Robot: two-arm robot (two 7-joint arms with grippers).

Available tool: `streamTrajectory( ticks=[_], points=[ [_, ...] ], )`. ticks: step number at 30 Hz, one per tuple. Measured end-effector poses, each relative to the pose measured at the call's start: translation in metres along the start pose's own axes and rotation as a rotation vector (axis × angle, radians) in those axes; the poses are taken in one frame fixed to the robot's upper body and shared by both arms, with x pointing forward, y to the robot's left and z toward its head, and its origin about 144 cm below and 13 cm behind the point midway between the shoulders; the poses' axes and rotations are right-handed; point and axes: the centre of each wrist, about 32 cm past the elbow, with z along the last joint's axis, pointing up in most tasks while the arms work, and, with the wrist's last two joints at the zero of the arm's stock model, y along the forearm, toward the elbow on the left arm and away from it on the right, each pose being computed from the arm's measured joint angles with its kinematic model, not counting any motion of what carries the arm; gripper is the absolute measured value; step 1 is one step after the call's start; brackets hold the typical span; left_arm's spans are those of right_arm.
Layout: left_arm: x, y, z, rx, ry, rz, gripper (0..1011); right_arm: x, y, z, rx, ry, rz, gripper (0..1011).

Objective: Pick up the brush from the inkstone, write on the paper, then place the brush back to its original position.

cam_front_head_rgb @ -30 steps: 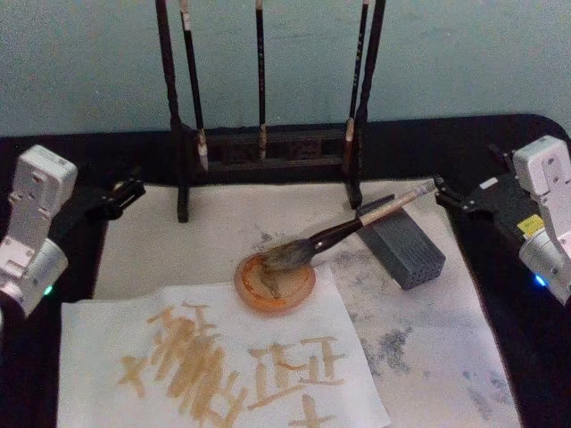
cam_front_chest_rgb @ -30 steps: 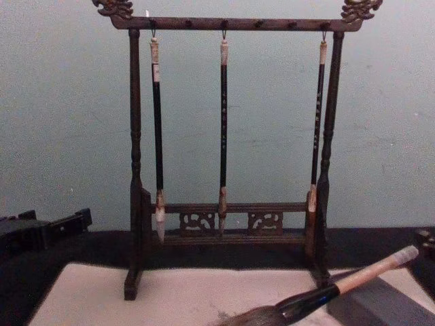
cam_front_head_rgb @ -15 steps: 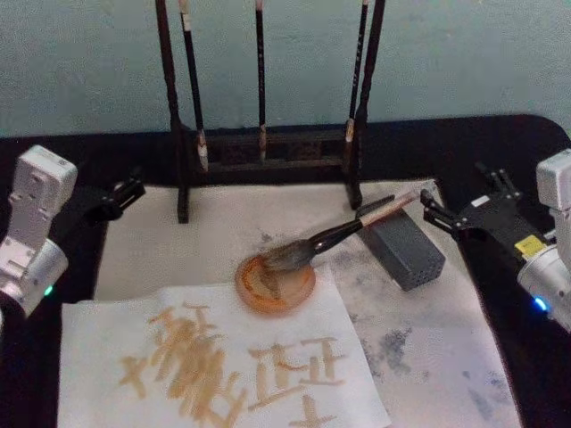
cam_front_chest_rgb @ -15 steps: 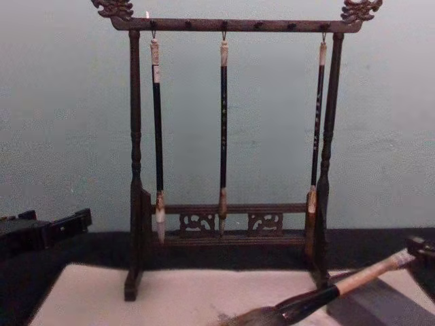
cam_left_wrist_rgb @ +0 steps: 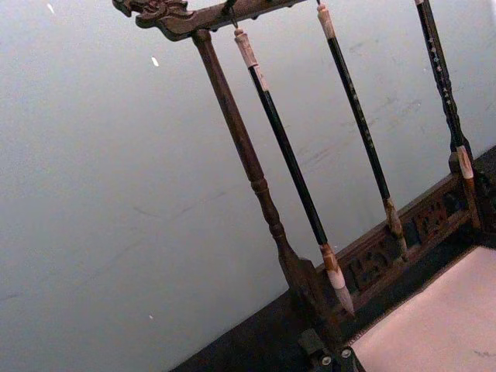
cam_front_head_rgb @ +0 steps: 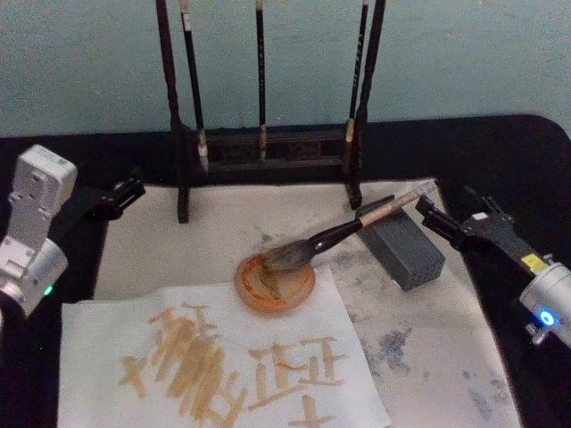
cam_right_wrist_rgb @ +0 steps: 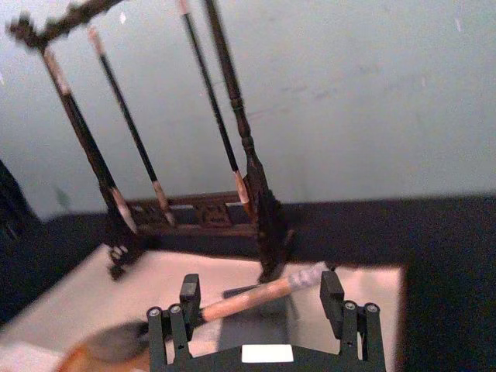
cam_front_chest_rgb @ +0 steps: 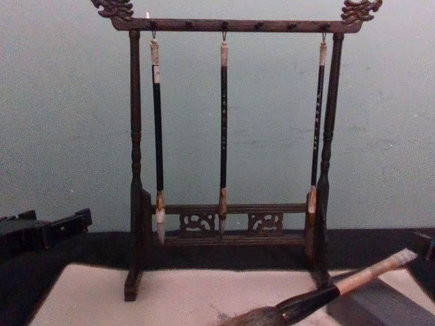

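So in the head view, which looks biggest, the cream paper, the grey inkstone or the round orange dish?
1. The paper: by far the largest, spreading wider than the rack.
2 and 3. The inkstone and the orange dish look about the same size, too close to rank.

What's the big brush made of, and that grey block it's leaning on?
The brush seems to have a pale wood or bamboo handle with a dark lower part, and bushy grey-brown hair for bristles. The inkstone looks like dull grey stone: flat faces, sharp edges, no shine. I can't be sure.
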Motion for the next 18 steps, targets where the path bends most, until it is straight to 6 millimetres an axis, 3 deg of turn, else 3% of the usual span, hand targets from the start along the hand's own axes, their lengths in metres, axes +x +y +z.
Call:
streamTrajectory(
  ticks=[7, 18],
  points=[
    [0.0, 0.0, 0.0, 0.0, 0.0, 0.0, 1002, 0.0034, 0.0002, -0.0076, 0.015, 0.269, 0.01, 1001],
    [0.0, 0.0, 0.0, 0.0, 0.0, 0.0, 1002, -0.0051, -0.0003, -0.0104, 0.031, 0.432, -0.066, 1001]
  ],
)
